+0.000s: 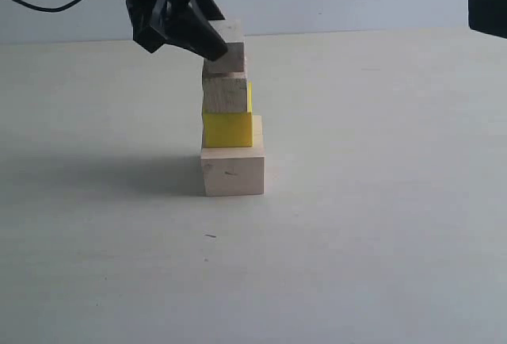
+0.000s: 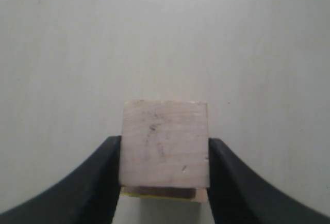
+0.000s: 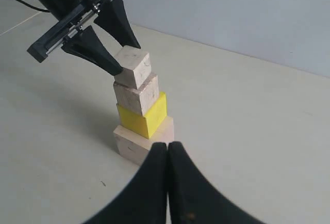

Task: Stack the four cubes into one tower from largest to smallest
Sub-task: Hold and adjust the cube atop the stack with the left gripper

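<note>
Tower (image 1: 230, 122) stands mid-counter (image 1: 380, 241), long axis vertical. From the bottom: large wood cube (image 1: 232, 171), yellow cube (image 1: 227, 130), small wood cube (image 1: 224, 94), smallest cube (image 1: 231, 43). Left gripper (image 3: 128, 59) jaws pinch the smallest cube. Right gripper (image 3: 168, 149) jaws pressed together, well apart from tower.

Top cube (image 2: 165, 144) pretty much hid the tower (image 2: 200, 195) under it, and right arm (image 1: 488, 7) got cropped at 2 o'clock.
</note>
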{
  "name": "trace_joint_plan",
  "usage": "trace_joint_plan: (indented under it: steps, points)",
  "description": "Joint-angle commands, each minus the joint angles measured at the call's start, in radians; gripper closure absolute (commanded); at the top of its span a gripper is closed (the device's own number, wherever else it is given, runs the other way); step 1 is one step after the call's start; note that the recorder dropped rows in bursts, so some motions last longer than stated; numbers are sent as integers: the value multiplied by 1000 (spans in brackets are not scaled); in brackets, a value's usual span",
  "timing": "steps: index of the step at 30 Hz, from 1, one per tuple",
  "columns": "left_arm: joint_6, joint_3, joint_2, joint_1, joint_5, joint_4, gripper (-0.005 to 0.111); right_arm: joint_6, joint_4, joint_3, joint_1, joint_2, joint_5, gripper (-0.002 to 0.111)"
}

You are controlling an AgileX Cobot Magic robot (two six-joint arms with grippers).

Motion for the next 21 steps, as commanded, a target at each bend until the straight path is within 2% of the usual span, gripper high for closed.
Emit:
trace_joint_plan:
  steps: [1,21]
  points:
    - [5,-9,0,-4,5,-16,107,0,1,6,1,-7,-11,108]
    - [7,-9,16,-2,6,-5,107,0,5,6,1,-7,-9,108]
